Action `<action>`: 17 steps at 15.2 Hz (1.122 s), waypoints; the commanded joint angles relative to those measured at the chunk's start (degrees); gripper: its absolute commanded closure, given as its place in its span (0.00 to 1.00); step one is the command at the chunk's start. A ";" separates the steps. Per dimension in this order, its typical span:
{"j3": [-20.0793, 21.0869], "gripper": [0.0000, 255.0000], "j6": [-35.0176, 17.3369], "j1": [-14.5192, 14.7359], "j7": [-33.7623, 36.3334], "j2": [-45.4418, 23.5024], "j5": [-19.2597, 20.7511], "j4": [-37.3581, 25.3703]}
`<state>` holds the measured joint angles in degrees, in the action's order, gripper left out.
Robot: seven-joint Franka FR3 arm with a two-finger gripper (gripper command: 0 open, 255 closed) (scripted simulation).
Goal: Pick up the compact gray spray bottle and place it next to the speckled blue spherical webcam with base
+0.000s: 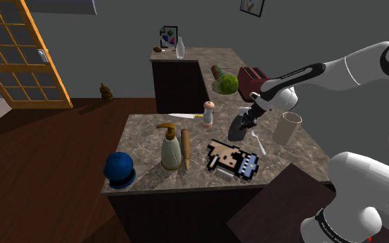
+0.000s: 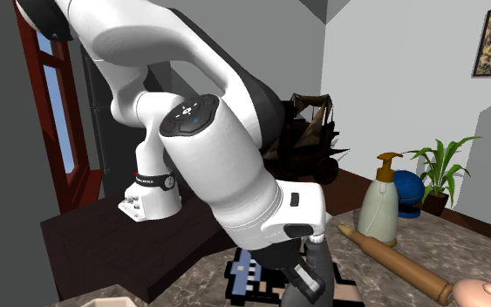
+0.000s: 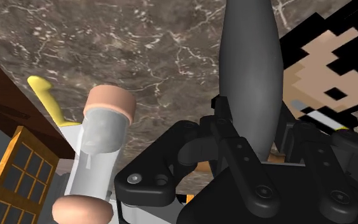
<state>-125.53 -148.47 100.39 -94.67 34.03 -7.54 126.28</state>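
My gripper (image 1: 244, 125) has its two black fingers closed onto the gray spray bottle (image 1: 235, 129). In the wrist view the bottle's smooth dark body runs straight out from between them, clasped on both sides. I grip it near one end, I judge, so that it lies along the fingers and won't swing when I carry it.

It is over the marbled counter (image 1: 144, 130), between the pink-capped shaker (image 1: 208, 112) and the pale cup (image 1: 287, 128), just beyond the pixel-art figure (image 1: 233, 159). Whether its foot is off the stone I cannot tell.

The speckled blue webcam (image 1: 119, 169) stands on its base at the counter's near corner, on the shoulder view's left, well apart from me. The soap dispenser (image 1: 168, 146) and the rolling pin (image 1: 184, 148) are in between, so I reckon the carry wants height. The bare stone beside the webcam looks the sensible landing.

As for writing, the bottle shows no label or brand. A dark band on my arm in the second exterior view carries lettering too small to read.
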 commanded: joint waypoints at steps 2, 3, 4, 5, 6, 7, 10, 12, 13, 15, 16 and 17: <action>1.80 1.00 1.72 -1.47 0.18 -1.81 -1.02 -0.03; 2.43 1.00 2.31 -2.00 0.21 -2.42 -1.39 -0.03; 3.06 1.00 2.91 -2.54 0.23 -3.04 -1.76 -0.05; 3.69 1.00 3.51 -3.09 0.25 -3.65 -2.14 -0.09; 4.33 1.00 4.12 -3.64 0.27 -4.26 -2.52 -0.13; 4.96 1.00 4.73 -4.20 0.28 -4.87 -2.91 -0.19; 6.89 1.00 6.62 -5.91 0.29 -6.70 -4.11 -0.44; 8.18 1.00 7.92 -7.08 0.27 -7.91 -4.94 -0.67; 8.82 1.00 8.58 -7.66 0.26 -8.52 -5.37 -0.81; 10.12 1.00 9.92 -8.86 0.22 -9.74 -6.23 -1.12; 10.76 1.00 10.60 -9.47 0.19 -10.35 -6.67 -1.29; 11.41 1.00 11.28 -10.09 0.16 -10.95 -7.10 -1.48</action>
<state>-114.57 -137.91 90.72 -94.57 23.54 -14.36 125.16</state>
